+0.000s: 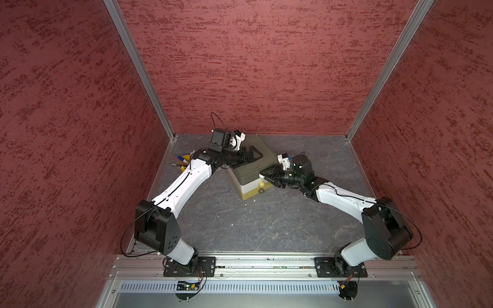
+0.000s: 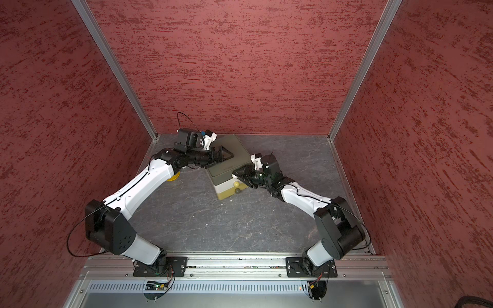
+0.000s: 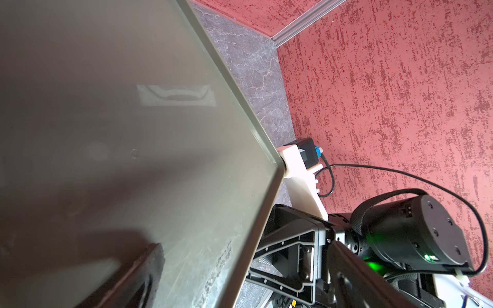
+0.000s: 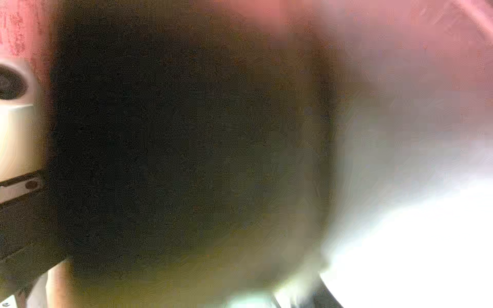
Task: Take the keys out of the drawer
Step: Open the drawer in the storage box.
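Observation:
The keys are hidden. A small three-drawer unit (image 1: 249, 170) with an olive top stands at the back of the table with its drawers shut. In both top views my left gripper (image 1: 256, 154) lies on the unit's top. The left wrist view shows its jaws open, with one finger (image 3: 128, 280) flat on that top (image 3: 133, 133). My right gripper (image 1: 265, 176) is at the unit's front right corner, its fingers on either side of the top drawer's pale knob (image 1: 261, 175). Whether they touch it I cannot tell. The right wrist view is mostly a dark olive blur (image 4: 186, 133).
Cream (image 1: 262, 184) and olive (image 1: 261, 190) knobs mark the two lower drawers. A yellow bowl (image 1: 184, 162) of pens sits at the back left, half under my left arm. Red walls close three sides. A metal rail (image 1: 253, 262) runs along the front.

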You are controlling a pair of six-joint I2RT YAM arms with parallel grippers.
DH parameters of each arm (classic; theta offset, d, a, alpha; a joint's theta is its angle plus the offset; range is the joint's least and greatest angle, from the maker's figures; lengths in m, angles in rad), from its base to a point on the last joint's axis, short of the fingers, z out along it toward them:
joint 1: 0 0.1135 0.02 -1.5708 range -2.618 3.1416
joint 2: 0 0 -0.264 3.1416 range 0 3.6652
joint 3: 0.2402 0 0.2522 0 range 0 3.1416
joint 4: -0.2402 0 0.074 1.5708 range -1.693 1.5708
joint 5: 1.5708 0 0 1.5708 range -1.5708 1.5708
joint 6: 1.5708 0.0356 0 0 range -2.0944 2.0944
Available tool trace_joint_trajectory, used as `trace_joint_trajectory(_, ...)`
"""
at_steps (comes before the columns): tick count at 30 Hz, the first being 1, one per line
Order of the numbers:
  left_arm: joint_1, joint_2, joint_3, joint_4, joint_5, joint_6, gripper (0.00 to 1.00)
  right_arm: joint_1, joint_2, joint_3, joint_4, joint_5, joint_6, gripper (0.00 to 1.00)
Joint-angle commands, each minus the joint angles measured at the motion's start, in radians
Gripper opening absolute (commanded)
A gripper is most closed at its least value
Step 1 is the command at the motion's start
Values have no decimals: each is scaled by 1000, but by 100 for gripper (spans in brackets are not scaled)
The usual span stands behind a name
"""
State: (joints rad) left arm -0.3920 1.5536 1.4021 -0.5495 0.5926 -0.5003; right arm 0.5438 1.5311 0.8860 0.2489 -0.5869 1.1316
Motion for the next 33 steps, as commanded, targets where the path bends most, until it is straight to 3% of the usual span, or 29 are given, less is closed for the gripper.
trace_joint_trajectory(1,1,9,-41,-70,3,4,100,58,-7,-58,112,123,68,49)
trace_joint_trajectory(12,10,-5,-55,-78,18,14,100,131,14,-104,263,218,139,49)
trace_joint_trajectory(22,21,-9,-62,-88,28,23,100,132,-14,-116,228,251,129,33)
trace_joint_trajectory(33,21,-11,-74,-84,27,14,100,134,-123,-174,146,279,97,26)
